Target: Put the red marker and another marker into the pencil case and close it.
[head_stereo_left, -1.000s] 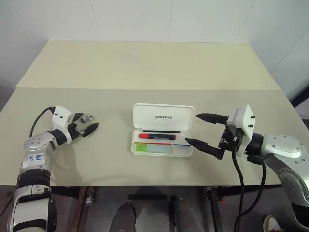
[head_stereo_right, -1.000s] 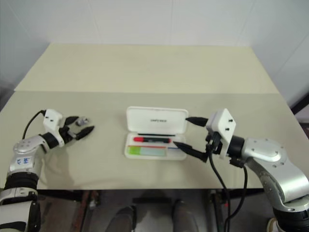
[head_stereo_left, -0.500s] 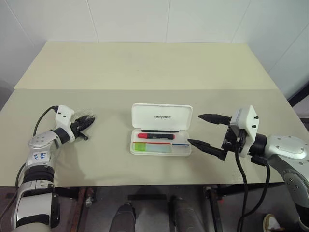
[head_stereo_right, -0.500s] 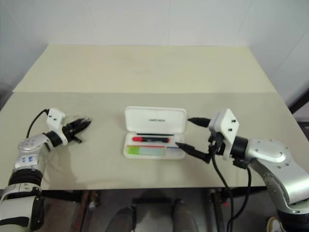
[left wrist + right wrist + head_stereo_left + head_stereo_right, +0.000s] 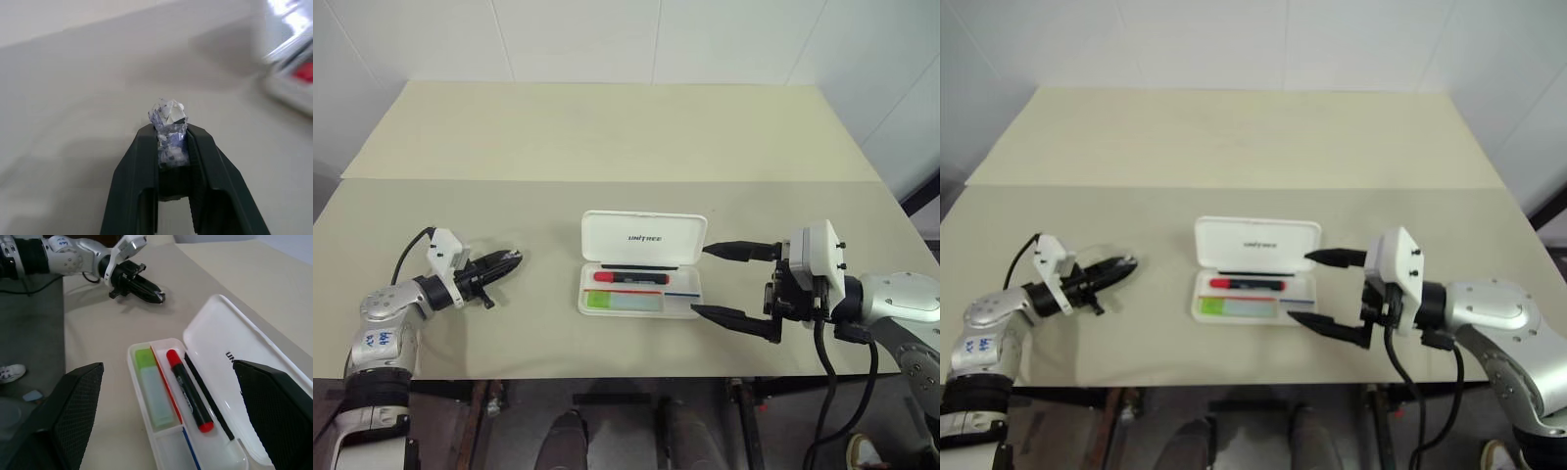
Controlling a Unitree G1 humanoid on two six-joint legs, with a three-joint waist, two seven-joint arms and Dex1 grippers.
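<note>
Though open, pencil case (image 5: pixel 642 264) between claws (image 5: pixel 736 284)

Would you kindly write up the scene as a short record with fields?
case: flat white hinged plastic pencil case, lid open, on beige table
contents: red-capped black marker; light green marker
left gripper: shut on small crumpled clear wrapper, left of the case
right gripper: open, fingers beside the case's right end
</note>
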